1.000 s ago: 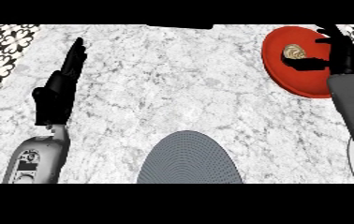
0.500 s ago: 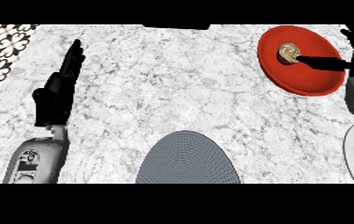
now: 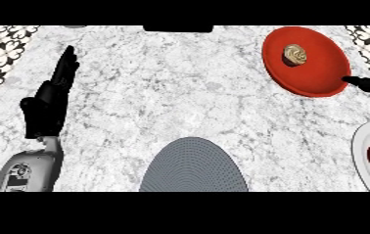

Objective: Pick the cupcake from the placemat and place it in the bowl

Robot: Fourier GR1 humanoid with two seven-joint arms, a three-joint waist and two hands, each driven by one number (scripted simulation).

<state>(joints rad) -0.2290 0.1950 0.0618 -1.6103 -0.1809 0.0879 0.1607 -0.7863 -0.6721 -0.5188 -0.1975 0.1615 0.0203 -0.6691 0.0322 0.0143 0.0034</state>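
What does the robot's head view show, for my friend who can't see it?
A cupcake sits in a red bowl at the marble counter's far right. The right hand barely shows beside it; the left hand rests open at left, and a grey placemat lies near.

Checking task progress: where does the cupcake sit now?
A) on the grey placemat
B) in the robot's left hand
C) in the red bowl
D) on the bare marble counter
C: the cupcake rests inside the red bowl at upper right, with no hand on it.
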